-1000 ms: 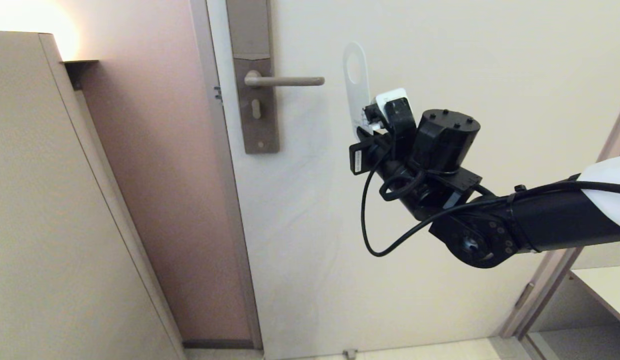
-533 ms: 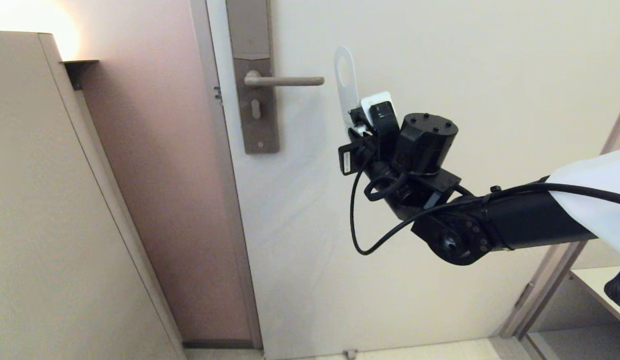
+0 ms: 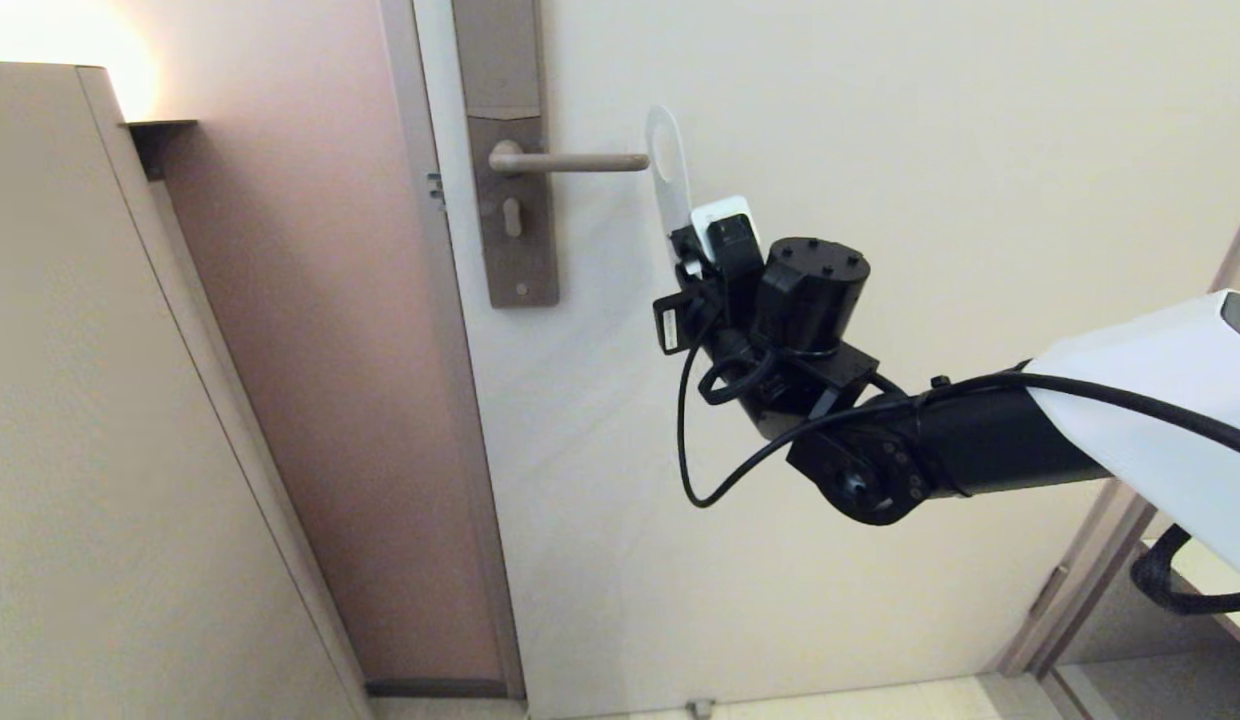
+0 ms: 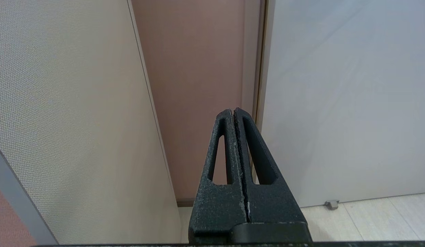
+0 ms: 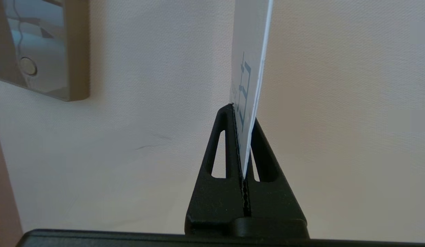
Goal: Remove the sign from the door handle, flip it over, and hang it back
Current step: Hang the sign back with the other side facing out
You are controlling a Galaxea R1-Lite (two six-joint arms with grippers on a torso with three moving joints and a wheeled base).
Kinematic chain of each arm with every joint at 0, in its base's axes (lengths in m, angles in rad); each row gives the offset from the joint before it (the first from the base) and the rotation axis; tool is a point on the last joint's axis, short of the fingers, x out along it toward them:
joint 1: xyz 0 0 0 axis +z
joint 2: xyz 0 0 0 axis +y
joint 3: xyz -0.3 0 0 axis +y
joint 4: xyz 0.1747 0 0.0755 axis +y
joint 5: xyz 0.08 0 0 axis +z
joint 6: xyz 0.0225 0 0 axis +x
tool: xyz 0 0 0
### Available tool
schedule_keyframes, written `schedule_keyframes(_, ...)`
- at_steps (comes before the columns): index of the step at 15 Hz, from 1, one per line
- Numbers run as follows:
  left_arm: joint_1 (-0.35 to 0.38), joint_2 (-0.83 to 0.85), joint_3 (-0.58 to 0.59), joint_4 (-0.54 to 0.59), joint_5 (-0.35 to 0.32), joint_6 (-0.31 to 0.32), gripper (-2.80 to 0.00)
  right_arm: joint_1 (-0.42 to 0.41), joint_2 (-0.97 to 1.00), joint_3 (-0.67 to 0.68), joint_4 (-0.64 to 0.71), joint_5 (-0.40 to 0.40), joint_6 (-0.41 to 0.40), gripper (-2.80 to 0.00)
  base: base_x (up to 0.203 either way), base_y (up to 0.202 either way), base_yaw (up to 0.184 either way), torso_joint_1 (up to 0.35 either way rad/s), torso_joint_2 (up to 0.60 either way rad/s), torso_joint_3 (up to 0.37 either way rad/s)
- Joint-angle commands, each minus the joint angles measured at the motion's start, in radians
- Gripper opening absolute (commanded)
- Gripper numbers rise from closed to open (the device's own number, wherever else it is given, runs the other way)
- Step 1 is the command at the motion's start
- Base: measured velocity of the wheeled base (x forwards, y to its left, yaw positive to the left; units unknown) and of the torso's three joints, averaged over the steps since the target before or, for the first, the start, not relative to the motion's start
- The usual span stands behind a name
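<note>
The sign [image 3: 666, 170] is clamped upright in the right gripper [image 5: 245, 120], hole end level with the door handle [image 3: 570, 161] tip. Left gripper [image 4: 234, 115] fingers are pressed together, nothing held.

A warm lamp glow burns out above the cabinet [image 3: 130, 400]. The door [image 3: 880, 150] is lit evenly and softly, with faint shadows.

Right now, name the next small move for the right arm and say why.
Probably ease the right gripper on toward the backplate, threading the sign onto the handle. The sign's hole sits right at the handle's free tip, level with it, and the grip looks firm.
</note>
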Motion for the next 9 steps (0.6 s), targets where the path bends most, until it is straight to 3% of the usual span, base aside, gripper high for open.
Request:
schedule_keyframes(1, 0.000, 0.001, 0.000, 0.000, 0.000, 0.000, -2.80, 0.005, 0.022, -0.017, -0.004, -0.003, -0.001, -2.80, 0.000, 0.000, 0.000, 0.000, 0.00, 0.000)
schedule_keyframes(9, 0.000, 0.001, 0.000, 0.000, 0.000, 0.000, -2.80, 0.061, 0.064, -0.064, -0.003, -0.062, -0.013, -2.80, 0.000, 0.000, 0.000, 0.000, 0.00, 0.000)
